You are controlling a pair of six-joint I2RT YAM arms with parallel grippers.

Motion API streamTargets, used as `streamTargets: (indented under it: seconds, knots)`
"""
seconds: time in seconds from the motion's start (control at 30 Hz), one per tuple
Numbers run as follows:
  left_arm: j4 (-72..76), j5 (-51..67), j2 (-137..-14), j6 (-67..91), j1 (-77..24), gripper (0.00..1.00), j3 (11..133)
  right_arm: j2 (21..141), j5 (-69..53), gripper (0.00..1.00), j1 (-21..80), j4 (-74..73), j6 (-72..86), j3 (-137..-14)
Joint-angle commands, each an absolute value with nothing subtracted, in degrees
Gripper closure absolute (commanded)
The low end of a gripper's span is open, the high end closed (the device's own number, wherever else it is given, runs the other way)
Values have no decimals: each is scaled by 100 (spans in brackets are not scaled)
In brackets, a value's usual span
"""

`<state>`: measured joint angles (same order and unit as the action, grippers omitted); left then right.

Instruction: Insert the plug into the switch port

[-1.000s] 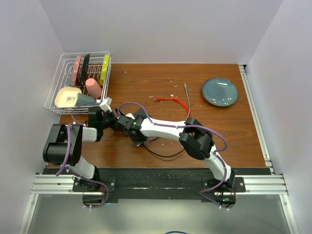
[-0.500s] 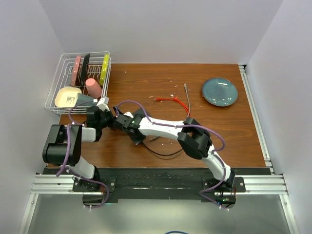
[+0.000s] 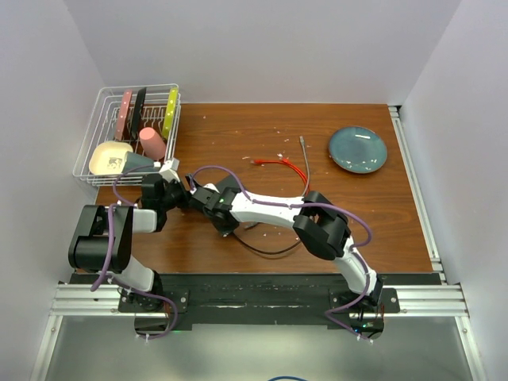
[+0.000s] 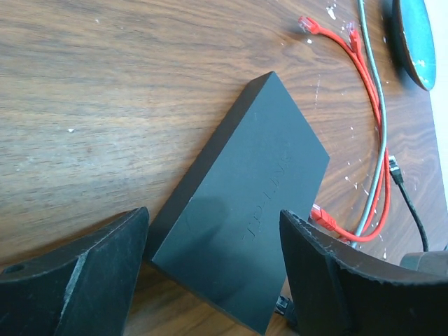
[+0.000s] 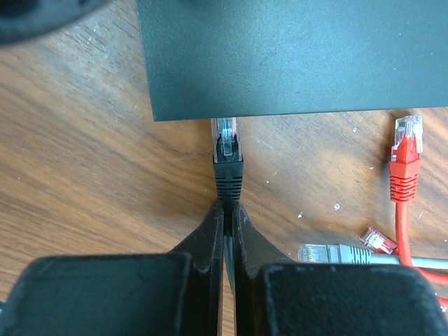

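Observation:
The flat black box (image 4: pixel 245 210) lies on the wooden table. My left gripper (image 4: pixel 213 273) stands open, one finger on each side of the box's near end. In the right wrist view the box (image 5: pixel 294 56) fills the top. The black plug (image 5: pixel 228 157) points straight at its near edge, and the clear tip meets that edge. The switch port itself is not visible there, so I cannot tell how far in the tip sits. My right gripper (image 5: pixel 227 206) is shut on the black cable just behind the plug's boot.
A red cable (image 5: pixel 404 175) and a grey cable (image 5: pixel 336 252) lie loose to the right of the plug. The black cable loops across the table (image 3: pixel 270 250). A blue-grey plate (image 3: pixel 358 149) sits at the back right. A wire dish rack (image 3: pixel 131 131) stands at the back left.
The right gripper has stayed in place with the plug. The left gripper has shifted a little, and its jaws stay wide.

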<state>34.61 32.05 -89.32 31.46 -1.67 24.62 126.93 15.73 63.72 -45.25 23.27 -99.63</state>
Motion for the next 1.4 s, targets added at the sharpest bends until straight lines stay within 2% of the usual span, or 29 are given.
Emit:
streamTargets:
  seconds: [0.0,0.3,0.63,1.07,1.37]
  knots:
    - [3876,3912,-8798,3164,-281,21,2417,13131,1380,100,6144,-5001,2399,-9492]
    - [3683,3428,-8771,2936,-281,24,2470,13316,1537,100,6144,-5211,2470,-9817]
    - [3753,3331,-8921,2962,-281,23,2452,13175,1617,100,6056,-5133,2558,-9501]
    - [3718,3243,-9053,2988,-281,34,2487,13166,1538,100,5994,-5045,2540,-9439]
    - [3762,3278,-9097,3015,-281,32,2496,13026,1433,100,6003,-5010,2514,-9466]
